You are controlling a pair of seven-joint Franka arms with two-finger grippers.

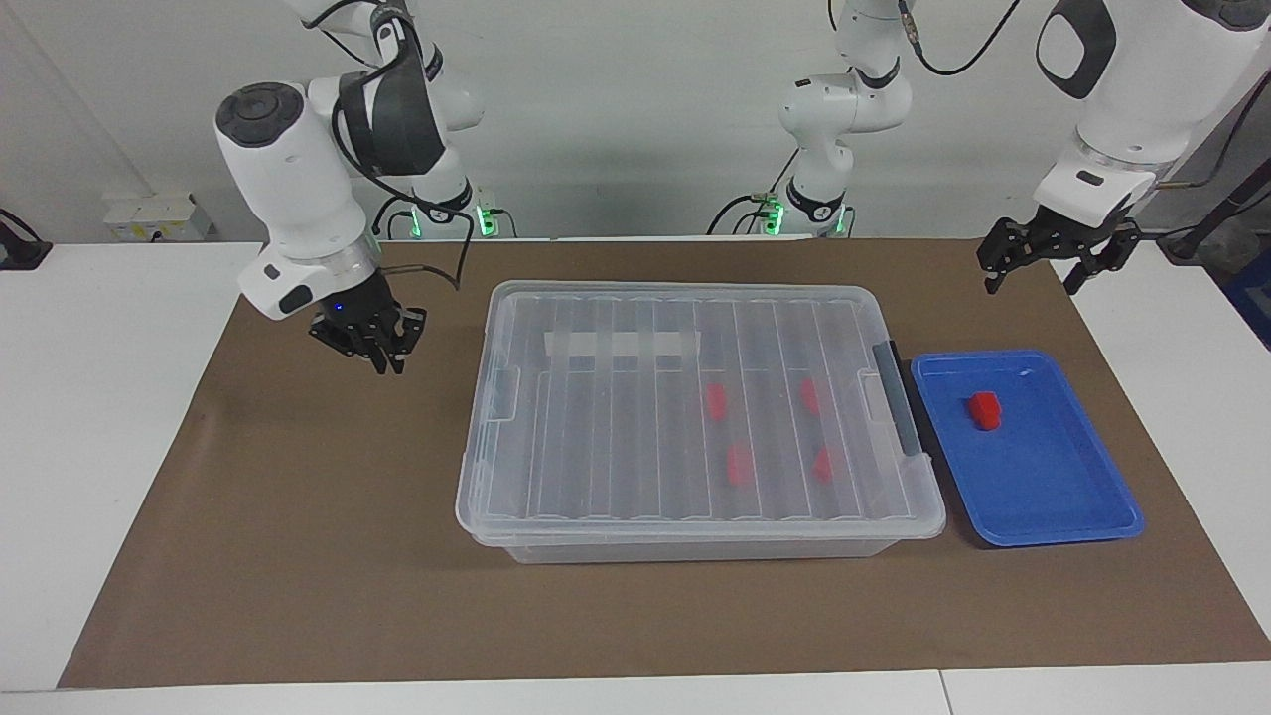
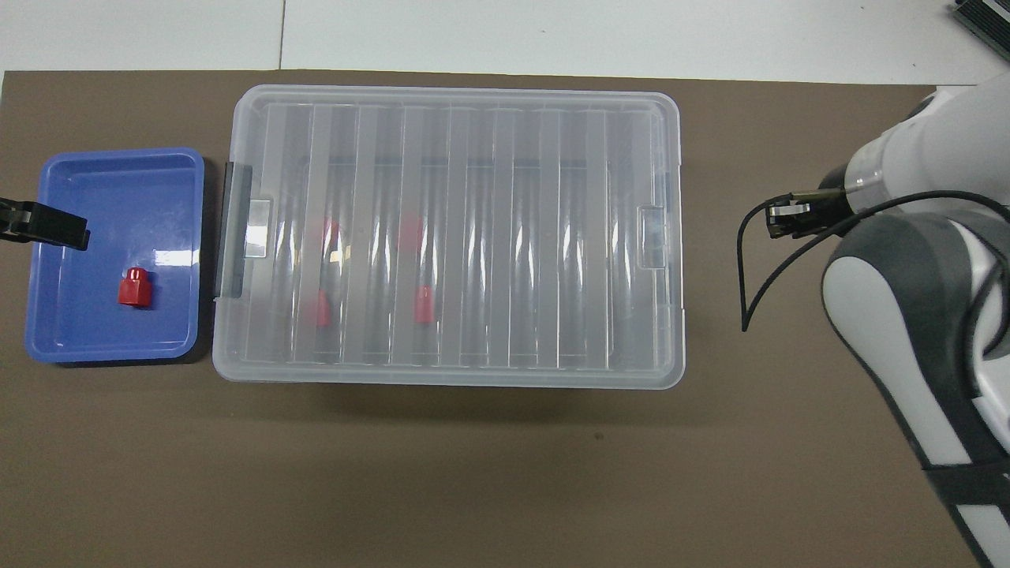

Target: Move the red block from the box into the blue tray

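Note:
The box (image 1: 616,427), a clear bin with its ribbed lid shut, stands in the middle of the mat; it also shows in the overhead view (image 2: 513,237). Several red blocks (image 1: 739,464) lie inside it, seen through the lid (image 2: 424,304). The blue tray (image 1: 1053,477) lies beside the box's black handle (image 1: 899,407), toward the left arm's end. One red block (image 1: 985,410) stands in the tray (image 2: 95,197), also seen from overhead (image 2: 134,287). My left gripper (image 1: 1033,276) is open and empty, raised over the tray's outer edge (image 2: 43,225). My right gripper (image 1: 382,357) hangs empty over the mat beside the box.
A brown mat (image 1: 298,516) covers the white table (image 1: 99,397). A white light reflection shows on the box lid. Bare mat lies between the box and the table's edge farthest from the robots.

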